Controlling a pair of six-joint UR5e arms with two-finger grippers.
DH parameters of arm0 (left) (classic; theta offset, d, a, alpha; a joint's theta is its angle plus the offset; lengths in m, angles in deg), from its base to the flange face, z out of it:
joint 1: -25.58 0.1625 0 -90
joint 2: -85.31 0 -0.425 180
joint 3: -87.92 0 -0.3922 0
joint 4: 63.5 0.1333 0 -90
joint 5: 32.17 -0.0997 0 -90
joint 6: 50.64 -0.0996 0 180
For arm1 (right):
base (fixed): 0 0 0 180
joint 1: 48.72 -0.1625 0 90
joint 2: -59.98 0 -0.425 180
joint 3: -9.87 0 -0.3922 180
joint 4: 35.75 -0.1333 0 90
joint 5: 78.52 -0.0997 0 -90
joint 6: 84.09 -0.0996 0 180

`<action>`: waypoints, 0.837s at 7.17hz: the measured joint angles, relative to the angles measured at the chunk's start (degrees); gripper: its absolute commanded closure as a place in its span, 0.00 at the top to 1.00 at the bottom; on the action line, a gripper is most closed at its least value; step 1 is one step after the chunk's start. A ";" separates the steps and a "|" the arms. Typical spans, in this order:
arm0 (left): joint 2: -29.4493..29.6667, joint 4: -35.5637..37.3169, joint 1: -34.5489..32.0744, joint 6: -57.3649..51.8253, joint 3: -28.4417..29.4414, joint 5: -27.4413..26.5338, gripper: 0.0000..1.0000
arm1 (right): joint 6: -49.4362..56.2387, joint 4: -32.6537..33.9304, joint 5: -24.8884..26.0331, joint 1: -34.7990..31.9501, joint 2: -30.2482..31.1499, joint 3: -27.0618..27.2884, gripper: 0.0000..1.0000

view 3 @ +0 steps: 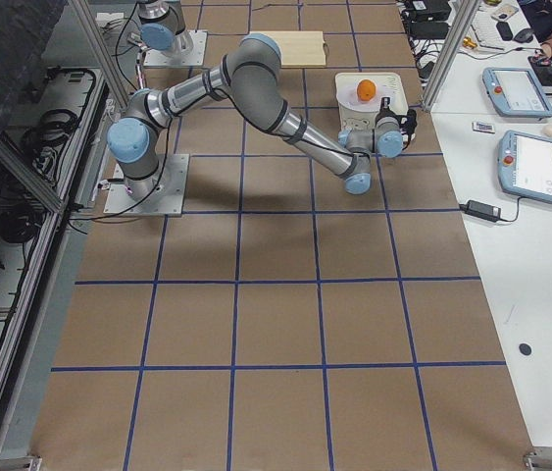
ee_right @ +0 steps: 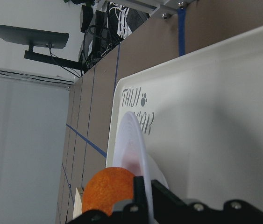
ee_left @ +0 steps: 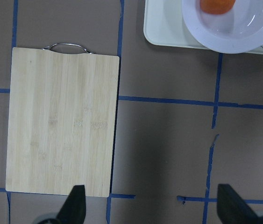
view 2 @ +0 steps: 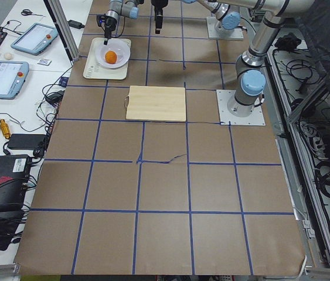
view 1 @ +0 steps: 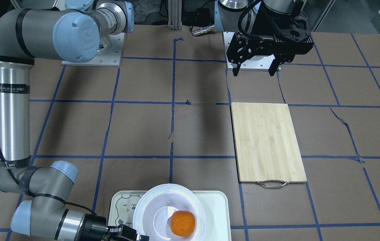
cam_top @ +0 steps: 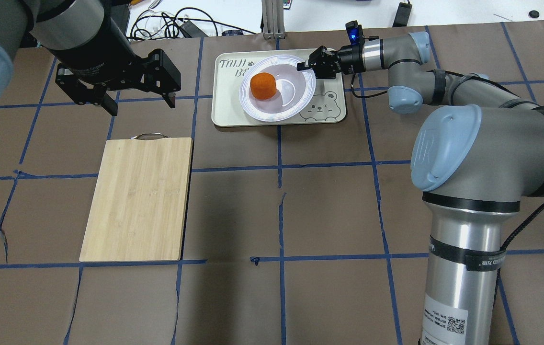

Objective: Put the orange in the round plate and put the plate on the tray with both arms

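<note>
The orange (cam_top: pixel 263 86) lies in the sunken centre of the white round plate (cam_top: pixel 296 93), and the plate is over the cream tray (cam_top: pixel 226 105) at the table's far middle. My right gripper (cam_top: pixel 310 67) reaches in level from the right and is shut on the plate's rim. The right wrist view shows that rim (ee_right: pixel 131 140) edge-on between the fingers, with the orange (ee_right: pixel 108 191) behind it. I cannot tell whether the plate rests on the tray or hangs just above it. My left gripper (cam_top: pixel 141 106) hangs open and empty, high over the table left of the tray.
A bamboo cutting board (cam_top: pixel 138 199) with a metal handle lies on the left half of the table, below my left gripper. Brown paper with a blue tape grid covers the table. Tablets and cables lie on the white benches beyond the far edge.
</note>
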State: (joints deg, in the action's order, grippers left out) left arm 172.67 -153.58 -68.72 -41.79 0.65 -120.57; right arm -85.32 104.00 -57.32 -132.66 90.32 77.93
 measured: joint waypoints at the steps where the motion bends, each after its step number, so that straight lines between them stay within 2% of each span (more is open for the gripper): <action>1: 0.01 0.00 0.00 -0.01 0.00 0.08 1.00 | 0.00 0.00 1.37 0.00 0.10 -0.05 0.80; 2: 0.05 0.00 0.00 0.01 0.00 0.18 1.00 | 0.02 0.00 2.21 0.00 0.34 -0.12 0.87; 4: 0.03 0.00 0.04 0.03 -0.01 0.16 1.00 | 0.44 0.01 6.85 0.00 1.83 -0.34 0.87; 6: 0.12 0.12 -0.02 0.03 0.03 0.38 1.00 | 0.62 -0.33 17.96 0.00 5.90 -0.21 0.87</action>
State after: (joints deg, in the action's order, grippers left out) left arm 172.79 -153.47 -68.75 -41.76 0.67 -120.19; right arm -84.71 103.67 -39.36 -132.66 96.22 77.72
